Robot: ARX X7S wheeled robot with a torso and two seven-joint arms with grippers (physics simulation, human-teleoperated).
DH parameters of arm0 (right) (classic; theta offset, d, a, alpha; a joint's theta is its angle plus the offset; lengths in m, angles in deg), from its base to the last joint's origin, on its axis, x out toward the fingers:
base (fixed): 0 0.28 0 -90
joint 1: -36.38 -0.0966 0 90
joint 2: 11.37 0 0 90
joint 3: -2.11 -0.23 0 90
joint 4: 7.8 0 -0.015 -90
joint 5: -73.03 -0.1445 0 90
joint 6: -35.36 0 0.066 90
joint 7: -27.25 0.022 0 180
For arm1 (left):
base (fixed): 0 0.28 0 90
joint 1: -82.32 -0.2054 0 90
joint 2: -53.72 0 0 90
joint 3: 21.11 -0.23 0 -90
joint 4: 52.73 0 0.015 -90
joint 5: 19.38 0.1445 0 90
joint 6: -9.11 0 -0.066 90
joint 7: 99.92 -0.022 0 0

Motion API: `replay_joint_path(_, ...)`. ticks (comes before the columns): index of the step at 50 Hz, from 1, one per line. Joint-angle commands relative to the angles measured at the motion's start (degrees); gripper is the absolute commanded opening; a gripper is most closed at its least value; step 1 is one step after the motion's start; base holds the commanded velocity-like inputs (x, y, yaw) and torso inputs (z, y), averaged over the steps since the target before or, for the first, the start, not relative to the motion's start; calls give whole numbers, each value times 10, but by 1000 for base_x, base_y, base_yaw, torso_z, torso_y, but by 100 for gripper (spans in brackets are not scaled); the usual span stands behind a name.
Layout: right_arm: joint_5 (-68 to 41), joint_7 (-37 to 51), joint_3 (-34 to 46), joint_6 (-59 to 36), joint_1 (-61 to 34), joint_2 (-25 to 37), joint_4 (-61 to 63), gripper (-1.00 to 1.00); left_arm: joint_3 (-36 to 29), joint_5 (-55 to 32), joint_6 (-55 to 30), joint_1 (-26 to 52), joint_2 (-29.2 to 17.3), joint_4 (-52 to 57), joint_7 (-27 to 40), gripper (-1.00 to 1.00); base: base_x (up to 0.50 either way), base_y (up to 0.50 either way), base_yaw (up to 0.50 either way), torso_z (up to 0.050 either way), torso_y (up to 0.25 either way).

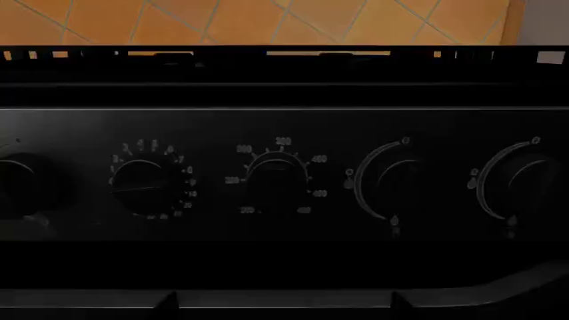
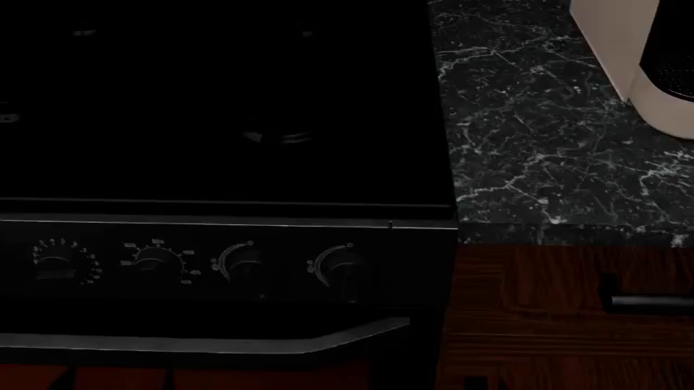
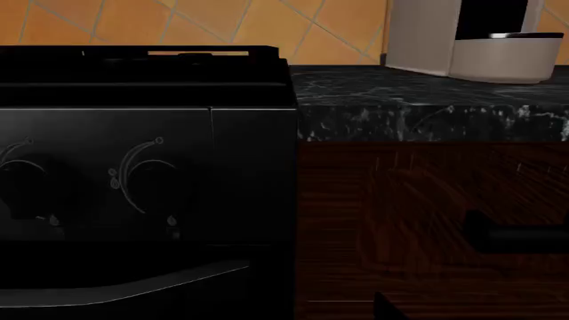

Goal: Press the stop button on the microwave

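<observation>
The microwave and its stop button are out of view in every frame. In the left wrist view only the dark tips of my left gripper [image 1: 284,308] show at the frame's edge. They stand wide apart and empty, facing the black stove's knob panel [image 1: 276,177]. In the right wrist view one dark fingertip [image 3: 384,303] of my right gripper [image 3: 276,310] shows against the wooden cabinet front [image 3: 427,220], set far to one side. The other tip is lost against the black stove. Neither gripper holds anything.
The black stove [image 2: 217,122] fills the head view's left, with several knobs [image 2: 244,262] and an oven door handle [image 2: 217,341] below. A dark marble counter [image 2: 542,138] lies to its right with a cream appliance [image 2: 651,73] at the back. A drawer handle [image 2: 648,302] sits below it.
</observation>
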Motion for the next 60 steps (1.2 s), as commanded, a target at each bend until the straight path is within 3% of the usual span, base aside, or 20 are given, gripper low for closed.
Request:
replay_joint_path(1,-4,4,4,6,-3,4,-9,100,-70,-60,1,4,-59,2,70,100,0,0,0,0,0)
replay_joint_path(18,-18,56,56,-25,-39,25,-22,100,-82,-48,7,23,-79,-42,78,100,0,0,0,0,0)
replay_joint_path(31,-5,78,83,-126,-91,38,117,100,-42,-47,25,-2,-113,-166,108,100,0,0,0,0,0)
replay_joint_path(36,-2,84,91,-166,-112,42,167,100,-29,-63,111,32,-107,-362,93,100,0,0,0,0,0)
replay_joint_path(41,3,87,101,-232,-151,45,227,100,-12,-77,281,144,-96,-732,50,100,0,0,0,0,0)
replay_joint_path(42,2,87,101,-237,-155,46,231,100,-12,-73,288,148,-96,-749,53,100,0,0,0,0,0)
replay_joint_path(47,9,88,113,-288,-185,52,278,100,30,-75,226,110,-89,-750,12,100,0,0,0,0,0)
replay_joint_path(53,5,89,112,-319,-210,59,310,100,67,-33,192,88,-87,-750,26,100,0,0,0,0,0)
replay_joint_path(56,6,89,115,-334,-228,62,323,100,110,-40,159,76,-83,-750,-25,100,0,0,0,0,0)
replay_joint_path(60,8,91,120,-354,-258,61,330,100,119,-12,140,56,-83,-750,-14,100,0,0,0,0,0)
